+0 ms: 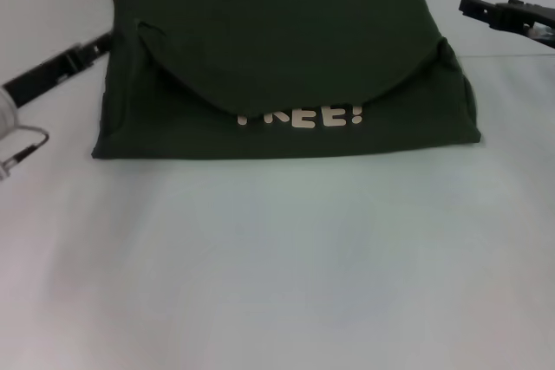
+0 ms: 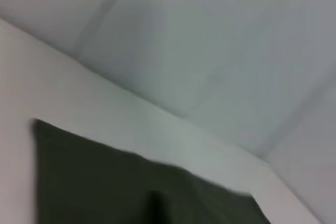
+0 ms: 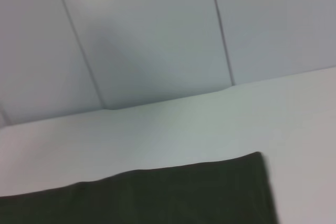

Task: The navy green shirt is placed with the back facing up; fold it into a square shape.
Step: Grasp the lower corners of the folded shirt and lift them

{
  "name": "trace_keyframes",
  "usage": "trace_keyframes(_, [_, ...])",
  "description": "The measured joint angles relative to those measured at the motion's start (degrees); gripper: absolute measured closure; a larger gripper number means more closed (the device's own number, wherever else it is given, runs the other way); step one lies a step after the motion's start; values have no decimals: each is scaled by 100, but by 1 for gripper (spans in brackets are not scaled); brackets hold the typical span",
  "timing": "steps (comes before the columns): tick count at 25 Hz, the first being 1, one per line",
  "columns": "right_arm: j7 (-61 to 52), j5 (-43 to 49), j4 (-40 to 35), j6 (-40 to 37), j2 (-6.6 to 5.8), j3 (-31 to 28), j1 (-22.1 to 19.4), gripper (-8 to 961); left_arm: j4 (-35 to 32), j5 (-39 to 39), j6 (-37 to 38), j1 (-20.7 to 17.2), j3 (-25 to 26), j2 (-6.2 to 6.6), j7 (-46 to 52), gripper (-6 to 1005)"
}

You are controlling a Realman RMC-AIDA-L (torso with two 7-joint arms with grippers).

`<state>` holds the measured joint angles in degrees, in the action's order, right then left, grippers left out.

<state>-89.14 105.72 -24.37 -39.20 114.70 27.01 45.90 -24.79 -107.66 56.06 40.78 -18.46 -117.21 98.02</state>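
Observation:
The navy green shirt [image 1: 286, 58] lies folded into a wide rectangle on the far half of the white table [image 1: 277, 257]. A rounded flap is folded over its top, and pale lettering [image 1: 299, 117] peeks out below the flap. My left gripper [image 1: 102, 43] hovers just off the shirt's left edge. My right gripper [image 1: 475, 6] hangs apart from the shirt, beyond its far right corner. Neither holds cloth. A corner of the shirt [image 2: 105, 182] shows in the left wrist view, and another stretch of the shirt [image 3: 173, 192] with one corner shows in the right wrist view.
Pale wall panels [image 3: 157, 35] rise behind the table's far edge. A thin wire loop [image 1: 22, 149] on my left arm sits at the left border. White tabletop stretches in front of the shirt.

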Motion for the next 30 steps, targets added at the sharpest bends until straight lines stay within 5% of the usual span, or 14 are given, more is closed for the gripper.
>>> trace_keyframes(2, [-1, -66, -3, -437, -76, 13, -205, 50, -248, -242, 327, -160, -222, -24, -25, 164])
trace_keyframes(9, [0, -7, -4, -1374, -210, 193, -705, 40, -556, -1379, 356, -172, -473, -3, 79, 134])
trace_keyframes(18, [-368, 73, -22, -1682, -669, 765, -923, 42, -784, -2289, -252, -13, -776, 17, 1083, 133])
trace_keyframes(30, [-437, 108, -165, -1771, -696, 778, -934, 44, -567, -2601, -665, -14, -965, -59, 1086, 135])
